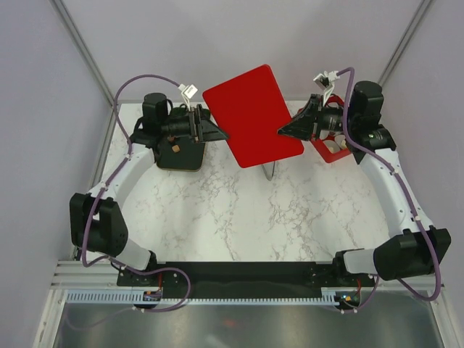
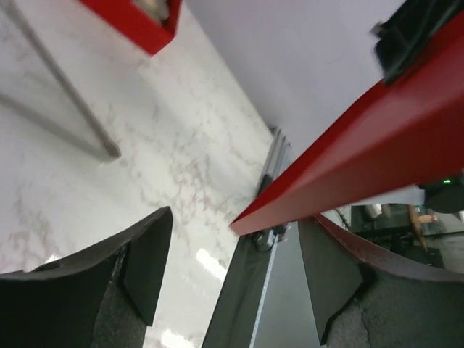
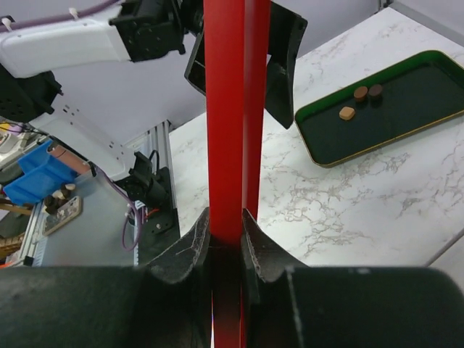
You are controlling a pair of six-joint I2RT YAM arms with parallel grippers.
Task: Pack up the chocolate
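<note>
Three small chocolates (image 3: 360, 92), brown and tan, lie in a dark green tray (image 3: 406, 123) on the marble table. In the top view the tray (image 1: 190, 161) sits mostly under my left wrist. A flat red lid (image 1: 254, 116) hangs in the air between both arms. My right gripper (image 1: 284, 132) is shut on the lid's right edge (image 3: 230, 109). My left gripper (image 1: 221, 134) is open, and the lid's left corner (image 2: 348, 152) lies between its fingers (image 2: 145, 254). The red box (image 1: 332, 151) sits under my right wrist, its contents mostly hidden.
Thin metal tongs (image 1: 270, 171) lie on the table below the lid and also show in the left wrist view (image 2: 65, 94). A corner of the red box (image 2: 138, 25) shows there too. White walls close in the back and sides.
</note>
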